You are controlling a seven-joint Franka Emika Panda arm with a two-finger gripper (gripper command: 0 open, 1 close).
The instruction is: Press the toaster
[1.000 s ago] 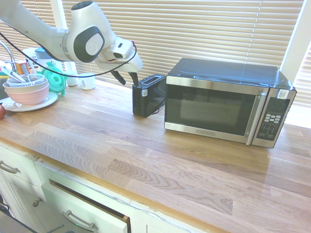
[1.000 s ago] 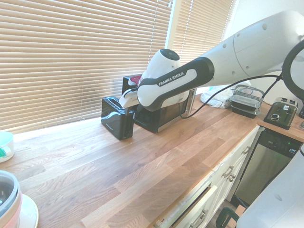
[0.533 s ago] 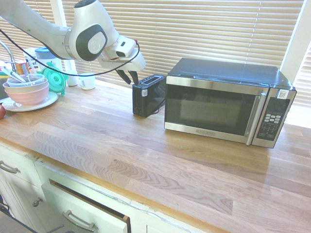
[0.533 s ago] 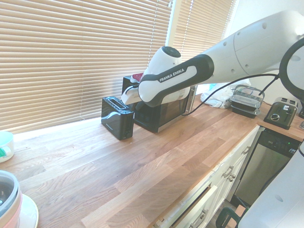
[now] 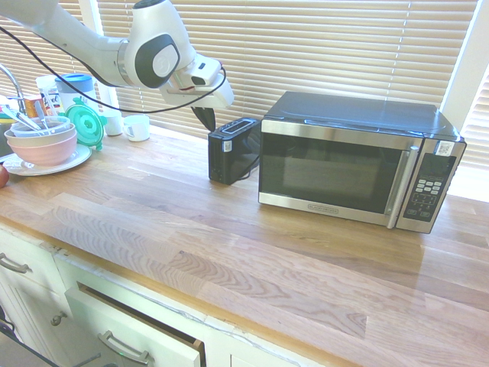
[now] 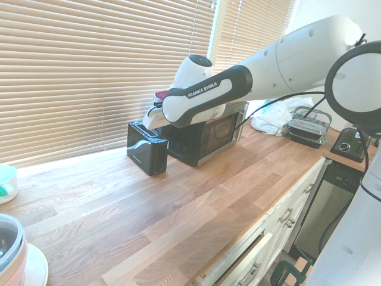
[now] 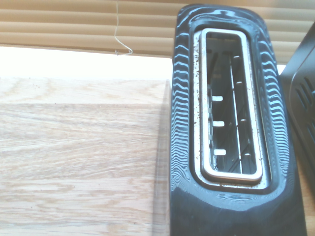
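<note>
Where the closed pincer [image 5: 207, 127] points down, the toaster [image 5: 233, 151] just beside.

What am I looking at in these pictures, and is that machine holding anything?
It's a white robot arm with a two-finger gripper, closed and holding nothing that I can see, by one end of a black toaster. Two pictures come from cameras standing in different places. The third comes from the arm's wrist, looking closely down at the toaster's slot. On the wooden counter are also a large microwave, a white mug and, on a plate, a pink bowl.
</note>
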